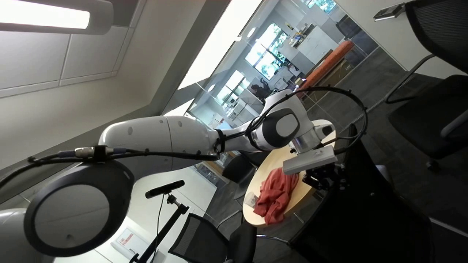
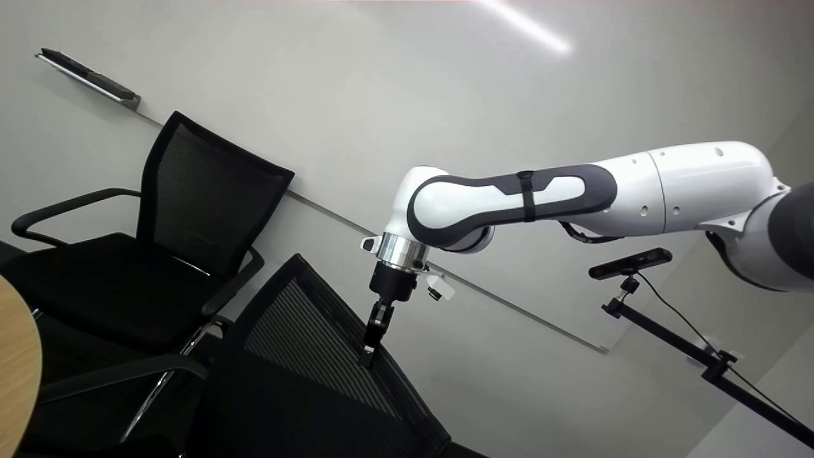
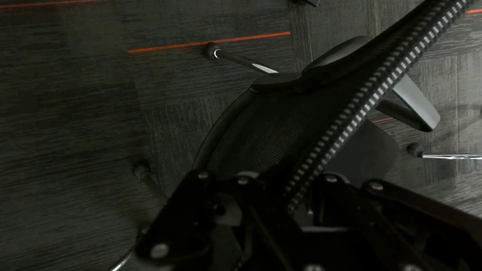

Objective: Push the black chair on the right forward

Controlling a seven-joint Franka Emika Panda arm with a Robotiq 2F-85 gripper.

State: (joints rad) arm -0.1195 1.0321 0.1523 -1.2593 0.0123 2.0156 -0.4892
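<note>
The black chair with a mesh back fills the lower right of an exterior view (image 1: 373, 219) and stands at the lower middle of an exterior view (image 2: 299, 375). In the wrist view the chair (image 3: 278, 128) shows its backrest, a flat armrest (image 3: 416, 105) and thin chrome base spokes (image 3: 241, 60). My gripper (image 2: 369, 353) is at the upper edge of its backrest, with a finger in front of the mesh. In the wrist view the edge runs between my fingers (image 3: 290, 195). The gripper also shows in an exterior view (image 1: 325, 179). The fingers press on it.
Another black chair (image 2: 216, 191) stands beside it by the whiteboard wall. A round wooden table (image 1: 310, 190) bears a red cloth (image 1: 278, 193) and a clear container (image 1: 251, 199). More black chairs (image 1: 204, 237) surround it. A camera on a stand (image 2: 629, 264) is near the arm.
</note>
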